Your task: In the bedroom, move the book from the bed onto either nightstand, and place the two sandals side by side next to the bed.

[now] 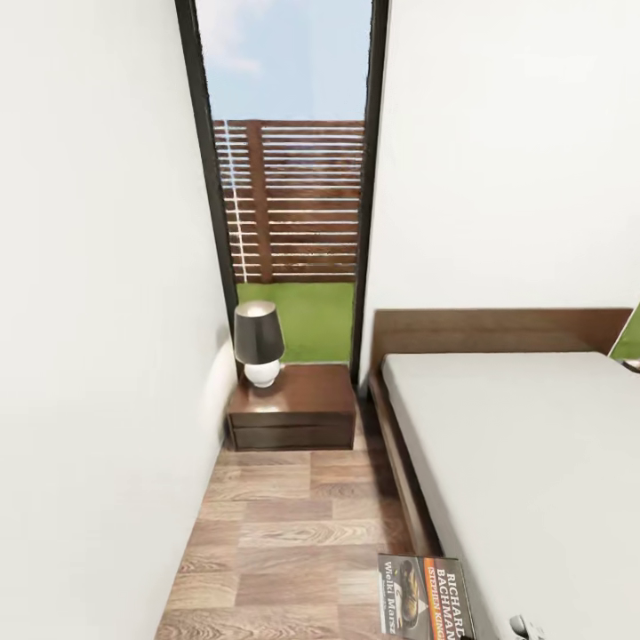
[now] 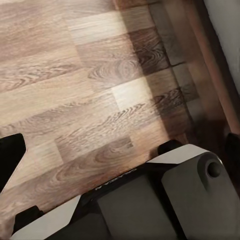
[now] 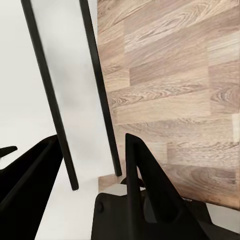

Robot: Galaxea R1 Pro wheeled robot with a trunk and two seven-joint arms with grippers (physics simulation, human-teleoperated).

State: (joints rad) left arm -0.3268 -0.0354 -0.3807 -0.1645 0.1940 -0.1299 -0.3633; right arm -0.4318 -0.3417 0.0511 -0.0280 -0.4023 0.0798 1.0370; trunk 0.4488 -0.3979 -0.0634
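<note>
Book (image 1: 425, 596) held up in front of bed (image 1: 533, 444) edge; nightstand (image 1: 293, 404) ahead, wood floor (image 1: 284, 533); right gripper (image 3: 92, 170) holding the book; left unclear.

"richard bachman" on the book (image 1: 425, 597)

A strip of bare wood floor (image 1: 284, 533) runs between the left wall (image 1: 98, 356) and the bed (image 1: 533, 462), open to pass through. At its far end the nightstand (image 1: 298, 411) blocks it, with a lamp (image 1: 259, 342) on the top's left rear and the remaining top bare.
</note>
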